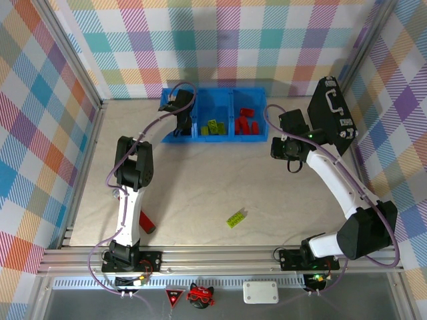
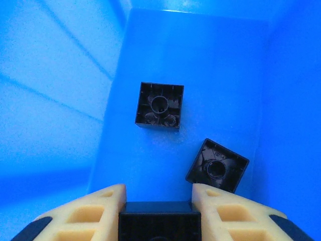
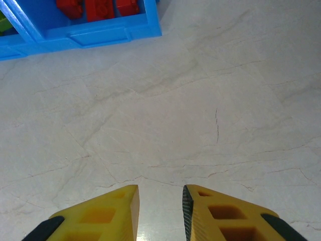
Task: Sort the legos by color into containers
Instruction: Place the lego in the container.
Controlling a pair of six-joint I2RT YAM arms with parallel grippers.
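The left gripper (image 2: 159, 201) pinched a black lego (image 2: 159, 218) over the left bin (image 2: 115, 100), where two more black legos (image 2: 159, 106) lay. The right gripper (image 3: 159, 206) was partly open, holding nothing, above the table (image 3: 200, 125). One green lego (image 1: 236, 218) sat alone on the table.

Pale marbled table (image 1: 200, 193) with blue containers (image 1: 215, 139), green lego (image 1: 236, 218)

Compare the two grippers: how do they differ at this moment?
The left gripper is shut on a black lego; the right gripper holds nothing. The left hangs inside a blue bin above two black legos; the right hangs over bare table. Both have yellow fingers.
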